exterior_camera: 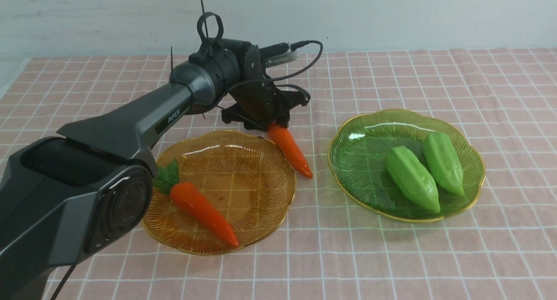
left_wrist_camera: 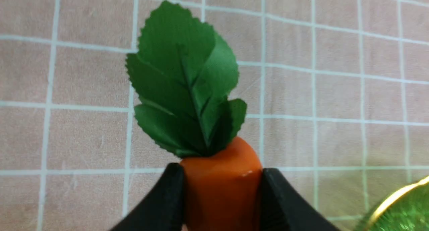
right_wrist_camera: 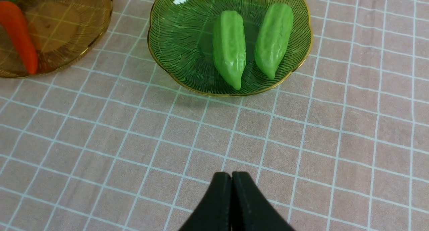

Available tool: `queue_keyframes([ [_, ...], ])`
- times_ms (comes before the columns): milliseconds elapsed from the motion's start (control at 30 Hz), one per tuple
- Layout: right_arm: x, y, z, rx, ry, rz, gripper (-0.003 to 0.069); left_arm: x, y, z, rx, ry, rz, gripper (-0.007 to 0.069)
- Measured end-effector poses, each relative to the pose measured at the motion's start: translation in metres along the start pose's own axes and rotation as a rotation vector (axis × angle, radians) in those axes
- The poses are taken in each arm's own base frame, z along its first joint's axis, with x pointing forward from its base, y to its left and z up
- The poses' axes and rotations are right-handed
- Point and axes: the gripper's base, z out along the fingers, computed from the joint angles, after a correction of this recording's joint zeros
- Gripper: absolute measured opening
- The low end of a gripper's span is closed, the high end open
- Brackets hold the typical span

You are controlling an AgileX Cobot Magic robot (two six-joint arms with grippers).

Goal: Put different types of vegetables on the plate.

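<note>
The amber plate [exterior_camera: 222, 230] looks like glossy, see-through glass or plastic, its ribbed wall ending in a shiny gold rim. On it, the orange carrot [exterior_camera: 204, 210] has smooth, shiny plastic-looking skin and fabric-like leaves [exterior_camera: 168, 176]. To the right of the amber plate, the green plate [exterior_camera: 361, 178] has the same ribbed gloss, and its two ridged gourds [exterior_camera: 412, 179] [exterior_camera: 443, 163] look like glossy plastic. Beneath the amber plate, the checked tablecloth [exterior_camera: 278, 274] appears matt.

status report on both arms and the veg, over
left end effector closed on carrot; right end effector shut; both gourds on green plate
</note>
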Motion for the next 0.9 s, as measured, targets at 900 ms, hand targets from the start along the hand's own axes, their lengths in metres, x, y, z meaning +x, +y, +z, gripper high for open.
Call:
queue_keyframes([
  [900,0.002,0.016,-0.003,-0.182,0.022,0.075,-0.0017,0.061,0.027,-0.093,-0.184,0.429,0.193,0.0269],
])
